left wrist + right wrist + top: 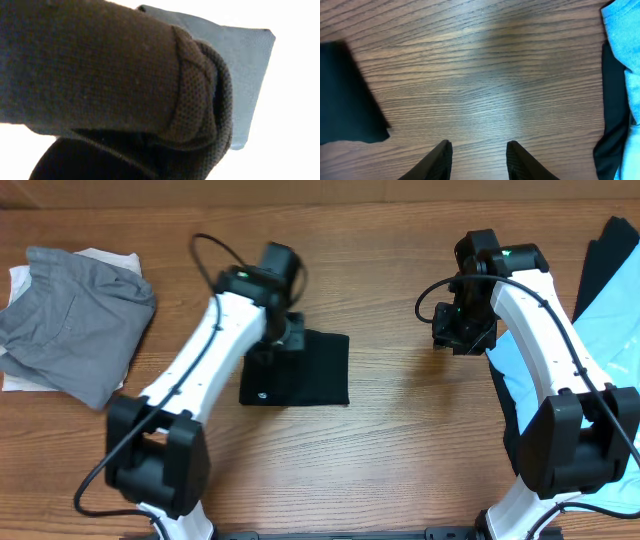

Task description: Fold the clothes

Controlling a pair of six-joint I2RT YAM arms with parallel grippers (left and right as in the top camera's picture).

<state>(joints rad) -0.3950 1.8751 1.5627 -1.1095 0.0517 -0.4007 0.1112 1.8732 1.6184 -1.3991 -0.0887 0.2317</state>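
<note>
- A crumpled grey garment (75,320) lies at the table's far left, resting on a white garment (20,280) that shows only at its edges. The white one is cut off by the frame edge.
- Between that heap and the left arm (200,370) a strip of bare wooden table (400,430) runs along the far and near sides.
- The left arm slants over the middle-left and hides the far-left part of the folded black T-shirt (305,375), a compact rectangle lying flat at centre.
- The left gripper (278,348) is raised over the shirt's far-left corner. From overhead its fingertips are lost against the black cloth. The left wrist view is filled by dark knit fabric pressed close to the lens (the rest is washed out to white), so I cannot tell whether the jaws are spread or pinching.
- Right of the shirt is a wide stretch of open wood, with nothing lying on it.
- The right gripper (462,330) hangs over that open patch, well apart from the shirt. In its wrist view the two fingers (442,160) are spread with bare wood between them, and the shirt's corner (345,100) is off to the left.
- At the far right a light blue garment (600,310) lies over a black garment (610,250). Both are partly under the right arm (540,330) and cut off by the frame.
</note>
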